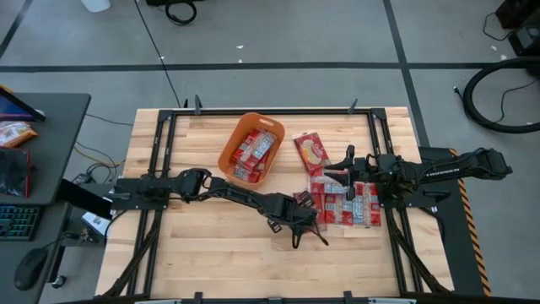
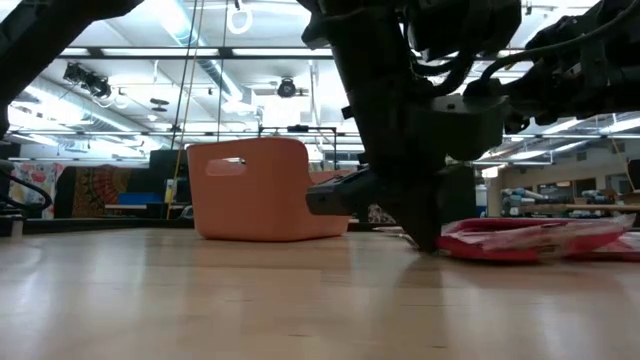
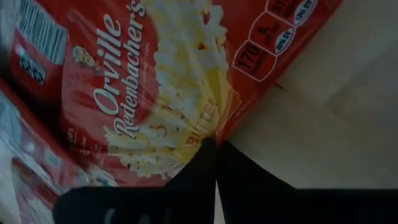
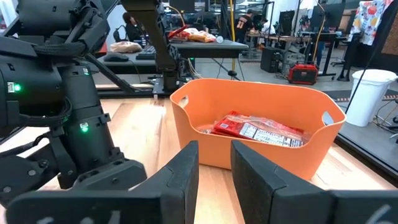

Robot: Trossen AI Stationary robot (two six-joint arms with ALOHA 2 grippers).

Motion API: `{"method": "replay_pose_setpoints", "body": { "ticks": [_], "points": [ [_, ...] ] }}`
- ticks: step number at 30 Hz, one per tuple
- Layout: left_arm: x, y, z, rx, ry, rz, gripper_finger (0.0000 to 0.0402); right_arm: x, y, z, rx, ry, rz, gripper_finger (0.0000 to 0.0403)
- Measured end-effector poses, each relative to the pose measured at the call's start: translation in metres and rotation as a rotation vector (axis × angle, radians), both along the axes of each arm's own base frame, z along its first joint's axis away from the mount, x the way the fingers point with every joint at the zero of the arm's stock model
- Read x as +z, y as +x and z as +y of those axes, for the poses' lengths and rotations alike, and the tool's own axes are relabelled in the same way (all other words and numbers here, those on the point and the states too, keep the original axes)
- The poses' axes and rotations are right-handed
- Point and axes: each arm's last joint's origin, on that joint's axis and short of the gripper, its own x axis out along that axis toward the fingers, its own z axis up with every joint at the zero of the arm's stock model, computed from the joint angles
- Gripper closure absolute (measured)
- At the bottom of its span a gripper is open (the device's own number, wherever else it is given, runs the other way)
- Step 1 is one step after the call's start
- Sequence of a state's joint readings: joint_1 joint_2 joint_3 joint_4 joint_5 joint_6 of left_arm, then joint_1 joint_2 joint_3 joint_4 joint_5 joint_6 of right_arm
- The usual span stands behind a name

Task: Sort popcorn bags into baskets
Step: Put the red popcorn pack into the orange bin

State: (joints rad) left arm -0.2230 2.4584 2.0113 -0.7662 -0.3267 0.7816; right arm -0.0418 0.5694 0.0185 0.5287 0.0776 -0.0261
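Note:
Several red popcorn bags (image 1: 342, 205) lie in a flat pile on the table's right half, and one more (image 1: 310, 150) lies apart beside the basket. The orange basket (image 1: 251, 149) stands at the far middle with a few bags (image 4: 258, 129) inside. My left gripper (image 1: 305, 218) reaches down at the pile's left edge, shut on a bag (image 3: 155, 81). My right gripper (image 1: 337, 171) hovers over the pile's far side, slightly open (image 4: 214, 163), facing the basket (image 4: 261, 106) and touching nothing. My left gripper pinches a popcorn bag between its two fingertips (image 3: 205, 155), at the bag's edge (image 3: 208, 127) on the pile's left side. The fingers come from above, pointing down (image 2: 430, 240). The bag lies flat on the table with the pile.
Black rails (image 1: 160, 152) run along the table's left and right sides. Bare wood (image 1: 211, 253) lies in front of the left arm and left of the basket. A desk with a keyboard (image 1: 17, 221) stands beyond the table's left edge.

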Motion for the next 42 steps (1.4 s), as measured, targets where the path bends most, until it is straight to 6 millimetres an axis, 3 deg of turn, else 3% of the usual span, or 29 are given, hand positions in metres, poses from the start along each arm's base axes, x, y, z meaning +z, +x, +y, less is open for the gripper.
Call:
{"method": "replay_pose_setpoints", "body": {
  "ticks": [6, 12, 19, 26, 33, 42],
  "points": [
    [0.021, -0.004, 0.004, 0.109, -0.049, 0.011, 0.0398, 0.000, 0.000, 0.000, 0.000, 0.003, 0.004, 0.0304],
    [0.093, -0.009, 0.028, 0.277, -0.107, -0.074, 0.0399, 0.000, 0.000, 0.000, 0.000, -0.001, 0.000, 0.0304],
    [0.140, -0.020, 0.069, 0.561, -0.076, -0.160, 0.0400, 0.000, 0.000, 0.000, 0.000, 0.006, -0.002, 0.0304],
    [0.147, -0.038, 0.104, 0.820, 0.033, -0.119, 0.0401, 0.000, 0.000, 0.000, 0.009, -0.001, -0.001, 0.0304],
    [0.157, -0.050, 0.134, 1.140, -0.022, -0.212, 0.0401, 0.000, 0.000, 0.000, 0.009, 0.000, 0.003, 0.0304],
    [0.180, -0.069, 0.153, 1.288, -0.040, -0.261, 0.0401, -0.001, 0.000, 0.000, 0.009, -0.004, 0.004, 0.0304]
  ]
}}
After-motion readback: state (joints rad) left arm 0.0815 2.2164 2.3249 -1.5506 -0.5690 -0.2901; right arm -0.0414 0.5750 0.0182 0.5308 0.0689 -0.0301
